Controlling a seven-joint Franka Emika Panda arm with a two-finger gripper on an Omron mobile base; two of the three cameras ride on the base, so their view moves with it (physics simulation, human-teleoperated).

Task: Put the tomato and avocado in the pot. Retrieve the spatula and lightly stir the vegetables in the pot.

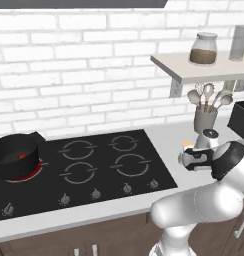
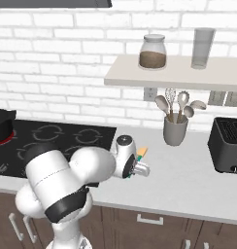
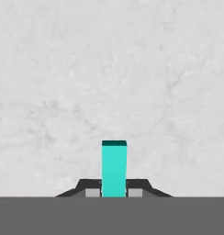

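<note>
Over bare counter, fingers clamp the spatula, open surface all around.

I see my claw low over the bench, closed on the spatula, beside the cooktop.

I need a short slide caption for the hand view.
Gripper shut on the teal spatula over the pale counter.

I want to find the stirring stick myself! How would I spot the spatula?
Look at the pale counter right of the black stovetop, in front of the grey utensil cup. The spatula lies there, pinched in the robot's gripper. Its bright teal handle sets it apart from the cup's pale spoons.
</note>
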